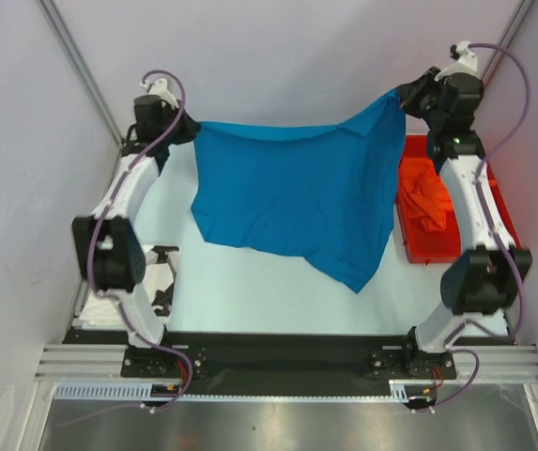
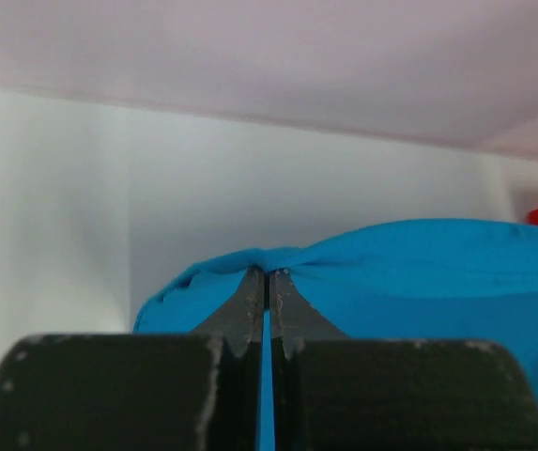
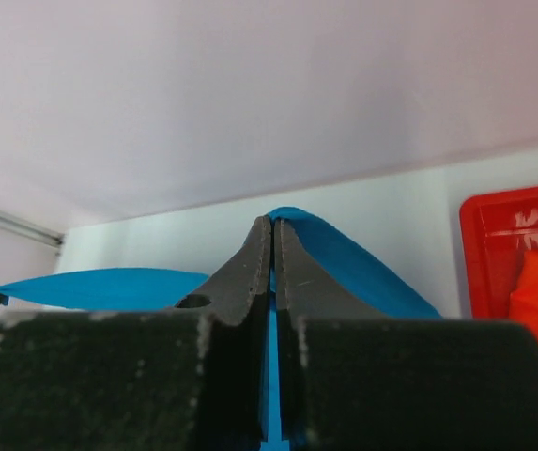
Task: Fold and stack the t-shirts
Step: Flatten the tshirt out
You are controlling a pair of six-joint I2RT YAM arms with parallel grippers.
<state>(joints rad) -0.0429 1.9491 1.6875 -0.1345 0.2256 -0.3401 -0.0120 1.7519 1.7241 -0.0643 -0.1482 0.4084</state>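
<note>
Blue t-shirt (image 1: 292,197), spread across upper frame.
Left hand (image 1: 192,127), right hand (image 1: 403,95) each pinch a top corner; lower edge over tabletop (image 1: 250,291), centre; red bin (image 1: 417,252) at right.

No text, label, brand or number can be read anywhere.

Pale walls (image 1: 278,56) enclose a white table (image 1: 250,291).
</note>
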